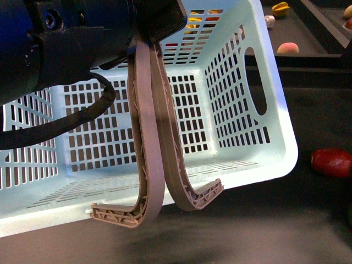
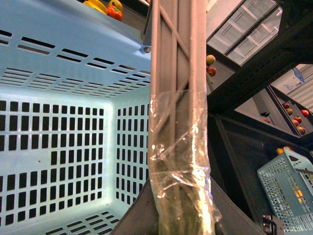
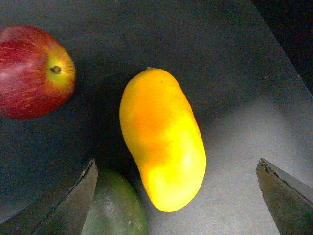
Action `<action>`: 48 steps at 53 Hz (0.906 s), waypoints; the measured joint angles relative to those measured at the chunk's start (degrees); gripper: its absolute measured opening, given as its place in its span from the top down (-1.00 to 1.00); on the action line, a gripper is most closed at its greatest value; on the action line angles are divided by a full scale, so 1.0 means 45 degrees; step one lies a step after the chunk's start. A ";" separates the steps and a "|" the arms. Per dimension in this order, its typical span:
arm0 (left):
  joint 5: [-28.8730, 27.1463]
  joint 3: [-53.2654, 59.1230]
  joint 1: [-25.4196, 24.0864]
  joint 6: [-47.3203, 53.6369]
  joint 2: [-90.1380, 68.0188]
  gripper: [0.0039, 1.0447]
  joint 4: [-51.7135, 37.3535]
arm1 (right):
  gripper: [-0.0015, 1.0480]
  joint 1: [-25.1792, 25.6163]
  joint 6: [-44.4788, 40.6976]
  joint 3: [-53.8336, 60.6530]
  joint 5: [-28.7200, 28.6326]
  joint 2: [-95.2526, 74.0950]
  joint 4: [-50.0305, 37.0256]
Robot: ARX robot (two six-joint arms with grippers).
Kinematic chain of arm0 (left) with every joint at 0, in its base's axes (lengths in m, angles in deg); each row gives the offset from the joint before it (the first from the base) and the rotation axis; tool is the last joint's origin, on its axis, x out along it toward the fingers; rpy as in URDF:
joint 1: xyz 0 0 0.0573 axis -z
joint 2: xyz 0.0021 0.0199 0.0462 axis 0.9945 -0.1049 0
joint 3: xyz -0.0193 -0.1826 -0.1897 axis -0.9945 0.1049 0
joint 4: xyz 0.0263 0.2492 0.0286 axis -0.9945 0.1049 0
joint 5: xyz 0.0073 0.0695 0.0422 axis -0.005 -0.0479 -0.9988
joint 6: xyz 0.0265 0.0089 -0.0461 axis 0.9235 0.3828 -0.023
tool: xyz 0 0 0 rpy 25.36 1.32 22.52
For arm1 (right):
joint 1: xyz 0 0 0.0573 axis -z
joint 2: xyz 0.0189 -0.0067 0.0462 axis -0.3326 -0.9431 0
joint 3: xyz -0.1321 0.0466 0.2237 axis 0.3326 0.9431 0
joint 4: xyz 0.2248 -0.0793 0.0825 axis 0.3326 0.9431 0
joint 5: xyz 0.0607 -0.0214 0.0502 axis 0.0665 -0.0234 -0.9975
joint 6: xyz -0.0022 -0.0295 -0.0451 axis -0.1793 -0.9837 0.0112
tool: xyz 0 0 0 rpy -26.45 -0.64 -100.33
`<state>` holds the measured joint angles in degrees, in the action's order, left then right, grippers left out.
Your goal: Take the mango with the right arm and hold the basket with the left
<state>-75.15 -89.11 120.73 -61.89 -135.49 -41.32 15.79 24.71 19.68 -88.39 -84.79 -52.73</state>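
Note:
The light aqua basket point(image 1: 247, 159) hangs tilted in the air and fills the front view. Its two taupe ribbed handles point(image 1: 151, 137) run up into my left gripper point(image 1: 159, 27), which is shut on them below the dark left arm point(image 1: 66, 44). In the left wrist view the handles point(image 2: 178, 147), wrapped in clear film, pass between the jaws of the left gripper point(image 2: 181, 215), with the basket's inside point(image 2: 58, 98) beside them. The yellow-orange mango point(image 3: 161, 142) lies on a dark grey surface. My right gripper point(image 3: 176, 166) is open just above it, its fingers point(image 3: 286, 196) spread wide to either side.
A red apple point(image 3: 34, 73) and a green fruit point(image 3: 115, 205) lie close to the mango, the green one against one finger. A dark red fruit point(image 1: 331, 162) lies right of the basket. More fruit point(image 1: 287, 48) sits on the far shelf. A second aqua basket point(image 2: 286, 191) stands below.

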 joint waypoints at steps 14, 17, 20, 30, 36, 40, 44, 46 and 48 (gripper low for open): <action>-0.0024 0.0000 0.0000 0.0000 0.0000 0.86 0.0000 | -0.85 -0.0078 0.0233 -0.2001 0.0699 -0.1297 0.1321; -0.0034 0.0000 0.0000 0.0000 0.0000 0.86 0.0000 | -0.85 -0.0117 0.0233 -0.2346 0.0821 -0.1506 0.1501; -0.0029 0.0000 0.0000 0.0000 0.0000 0.86 0.0000 | -0.85 -0.0189 0.0243 -0.2691 0.0899 -0.1695 0.1695; 0.0000 0.0000 0.0000 -0.0005 0.0000 0.86 0.0000 | -0.85 -0.0374 0.0238 -0.3298 0.1098 -0.2059 0.2055; -0.0010 0.0000 0.0000 -0.0005 0.0000 0.86 0.0000 | -0.85 -0.0408 0.0233 -0.3376 0.1078 -0.2249 0.2084; -0.0015 0.0000 0.0000 -0.0005 0.0000 0.86 0.0005 | -0.85 -0.0403 0.0204 -0.3371 0.1088 -0.2370 0.2108; -0.0024 0.0000 0.0000 0.0000 0.0000 0.86 0.0000 | -0.81 -0.0355 0.0160 -0.3347 0.1073 -0.2453 0.2132; -0.0019 0.0000 0.0000 -0.0005 0.0000 0.86 0.0000 | -0.65 -0.0316 0.0087 -0.3317 0.1054 -0.2458 0.2147; -0.0010 0.0000 0.0000 -0.0005 0.0000 0.86 0.0000 | -0.51 -0.0272 -0.0005 -0.3293 0.1054 -0.2458 0.2166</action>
<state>-75.19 -89.11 120.73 -61.91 -135.49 -41.32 14.57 24.68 4.86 -83.64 -95.85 -42.98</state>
